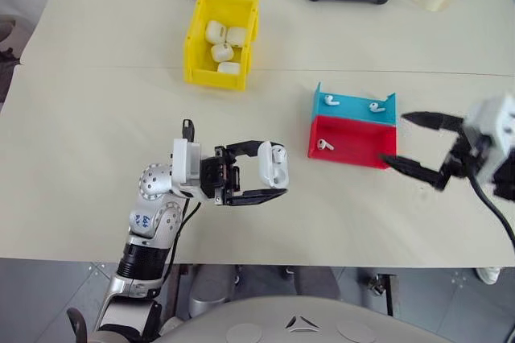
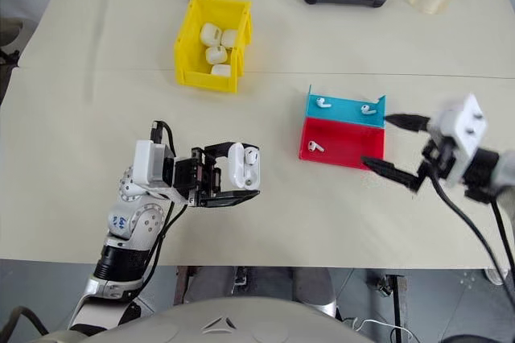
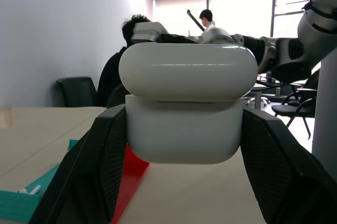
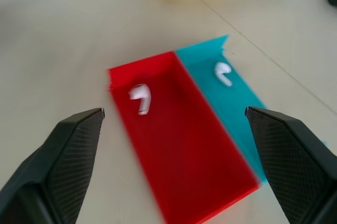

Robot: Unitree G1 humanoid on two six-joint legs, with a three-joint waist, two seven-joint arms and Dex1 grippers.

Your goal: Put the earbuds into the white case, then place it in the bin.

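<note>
Left gripper [image 1: 269,175]: clamped on the white case [image 1: 273,166], held above the near table [image 1: 96,117], lid open. Right gripper [image 1: 402,140]: fingers wide apart, empty, just right of the red tray [image 1: 354,148]. Earbuds: one [image 1: 323,145] in the red tray, two in the adjoining blue tray [image 1: 350,108]. Bin [image 1: 195,41]: far left, holding four white cases.

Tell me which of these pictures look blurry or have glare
Right wrist view: smeared with motion, red tray and earbud soft. Left eye view: right gripper slightly blurred. Left wrist view: bright windows behind, highlights on the white case. Right eye view: evenly lit, sharp but for the blurred right gripper.
</note>
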